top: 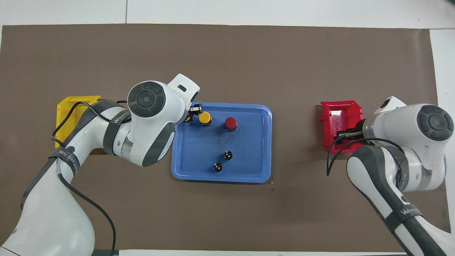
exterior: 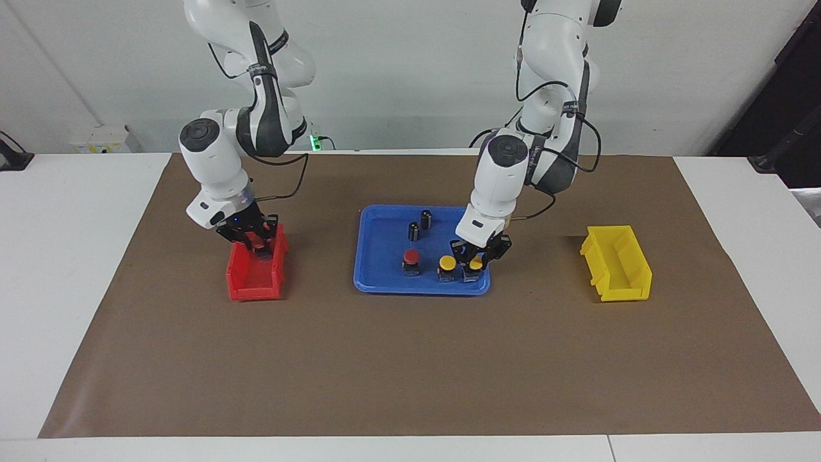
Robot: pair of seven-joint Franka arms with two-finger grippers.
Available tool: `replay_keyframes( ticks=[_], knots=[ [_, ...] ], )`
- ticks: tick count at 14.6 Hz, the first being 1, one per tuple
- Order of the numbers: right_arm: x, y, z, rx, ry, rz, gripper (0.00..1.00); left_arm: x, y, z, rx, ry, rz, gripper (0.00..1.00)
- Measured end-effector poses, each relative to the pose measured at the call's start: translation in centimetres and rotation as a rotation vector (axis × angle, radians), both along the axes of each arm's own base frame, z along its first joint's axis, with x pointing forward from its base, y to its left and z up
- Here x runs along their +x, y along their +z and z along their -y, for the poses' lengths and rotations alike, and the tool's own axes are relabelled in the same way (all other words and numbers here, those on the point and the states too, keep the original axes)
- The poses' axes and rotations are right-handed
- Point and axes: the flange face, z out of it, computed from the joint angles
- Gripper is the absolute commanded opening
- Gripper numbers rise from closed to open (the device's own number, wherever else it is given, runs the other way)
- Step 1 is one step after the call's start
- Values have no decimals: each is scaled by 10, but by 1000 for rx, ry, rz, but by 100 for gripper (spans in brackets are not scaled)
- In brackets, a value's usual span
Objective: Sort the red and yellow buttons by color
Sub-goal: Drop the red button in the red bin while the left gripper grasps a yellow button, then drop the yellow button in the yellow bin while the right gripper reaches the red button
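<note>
On the blue tray [exterior: 378,284] [top: 220,177] stand a red button [exterior: 411,257] [top: 231,122] and a yellow button [exterior: 447,263] [top: 204,117]. Beside them, toward the left arm's end, my left gripper [exterior: 475,260] [top: 189,115] is down in the tray, shut on a second yellow button [exterior: 476,264]; the overhead view shows only a sliver of it. My right gripper [exterior: 256,247] [top: 339,135] hangs just inside the red bin [exterior: 253,285] [top: 327,124], shut on what looks like a red button [exterior: 257,242].
Two small black cylinders [exterior: 414,231] [top: 228,155] stand in the tray's half nearer the robots. A yellow bin [exterior: 619,276] [top: 71,106] sits on the brown mat toward the left arm's end, partly under the left arm in the overhead view.
</note>
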Motion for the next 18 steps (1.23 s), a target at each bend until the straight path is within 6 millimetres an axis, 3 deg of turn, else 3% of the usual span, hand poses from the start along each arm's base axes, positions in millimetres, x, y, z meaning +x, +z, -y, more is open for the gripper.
replay_keyframes(
  ticks=[3,5,7,9,11,12,14,18],
  knots=[
    [0,3,2,-1,30,2,61,14,60,-10,25,25,-42,1],
    [2,11,5,-1,28,-15,63,27,97,-42,21,41,-39,1],
    [9,28,6,-1,28,-34,63,42,114,-86,20,32,-36,2],
    [18,50,3,0,33,-48,63,60,117,-138,26,-3,-38,2],
    [29,76,-15,4,30,-44,65,75,116,-196,34,-51,-49,2],
    [35,88,-39,7,12,-27,67,80,114,-224,38,-77,-55,2],
    [43,104,-108,20,-36,9,67,85,109,-265,41,-113,-65,2],
    [44,115,-246,69,-127,54,68,78,92,-316,38,-120,-101,2]
  ],
)
